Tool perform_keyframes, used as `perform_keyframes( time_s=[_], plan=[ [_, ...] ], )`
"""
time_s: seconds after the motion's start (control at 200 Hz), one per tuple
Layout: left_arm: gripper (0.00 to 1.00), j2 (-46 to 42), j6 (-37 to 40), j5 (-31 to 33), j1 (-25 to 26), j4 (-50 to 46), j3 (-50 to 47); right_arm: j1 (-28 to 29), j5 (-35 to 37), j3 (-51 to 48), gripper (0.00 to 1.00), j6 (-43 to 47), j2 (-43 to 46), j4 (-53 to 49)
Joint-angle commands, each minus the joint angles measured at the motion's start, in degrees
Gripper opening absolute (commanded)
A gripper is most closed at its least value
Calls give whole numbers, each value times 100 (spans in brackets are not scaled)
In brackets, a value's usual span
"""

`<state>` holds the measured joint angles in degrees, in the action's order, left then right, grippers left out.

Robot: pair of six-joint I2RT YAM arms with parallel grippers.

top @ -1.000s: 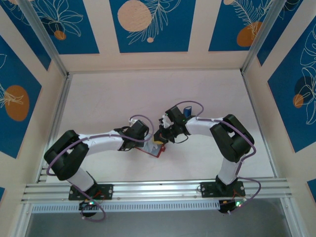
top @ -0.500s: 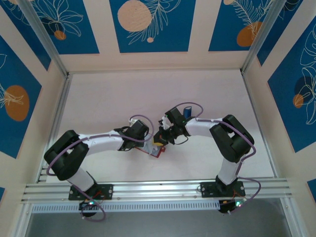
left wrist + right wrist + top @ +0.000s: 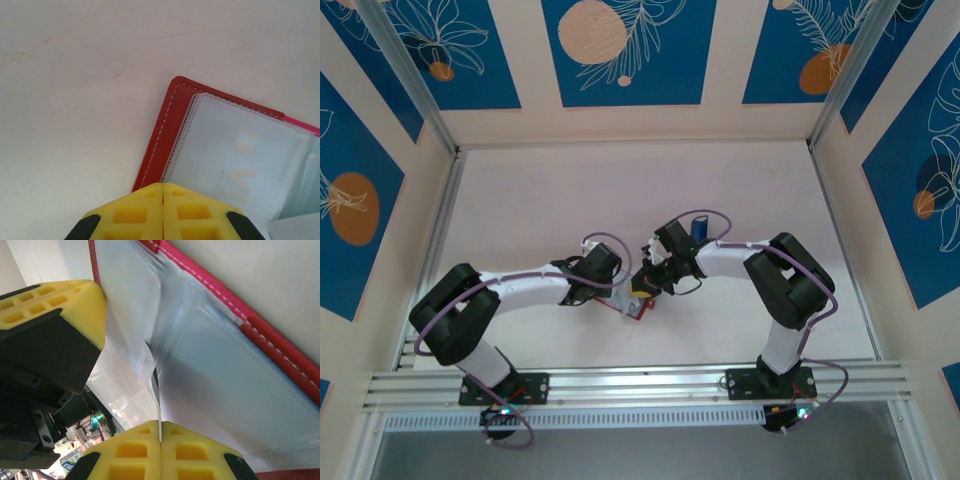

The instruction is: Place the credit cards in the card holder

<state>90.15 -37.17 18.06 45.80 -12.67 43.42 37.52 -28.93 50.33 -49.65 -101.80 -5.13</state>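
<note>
**A:** Where is the card holder (image 3: 170, 125) sitting?

**B:** It is lying open on the table (image 3: 75, 75), directly ahead of the left gripper (image 3: 162, 212). Its red stitched corner is showing just beyond the fingertips. The clear sleeves (image 3: 235, 150) are spreading away to that gripper's right.

**A:** Is the left gripper grasping anything?

**B:** Its yellow pads are pressing flat against each other, clenched, and sitting over the holder's near edge.

**A:** Is any writing showing?

**B:** Pale yellowish letters are showing through the top sleeve, but they are too faint to read.

**A:** And the right gripper (image 3: 160, 452)?

**B:** It is clenched as well, pads meeting. A thin sheet edge is rising from the seam between them into the sleeves. The left gripper's pad is sitting up and to its left, and the holder's red border is running across its upper right.

**A:** And from above?

**B:** Both grippers are meeting over the holder, with a blue item (image 3: 700, 225) standing just beyond the right wrist.
</note>
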Motion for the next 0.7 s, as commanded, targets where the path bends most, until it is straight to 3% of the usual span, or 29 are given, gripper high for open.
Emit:
perform_keyframes(
  time_s=[0.0, 0.695],
  plan=[
    [7, 270, -63, -192, -27, -294, -202, 67, -98, -93, 0, -120, 46, -108],
    [7, 242, -88, -211, -14, -298, -257, -130, 8, 101, 0, -520, -407, 467]
  ],
)
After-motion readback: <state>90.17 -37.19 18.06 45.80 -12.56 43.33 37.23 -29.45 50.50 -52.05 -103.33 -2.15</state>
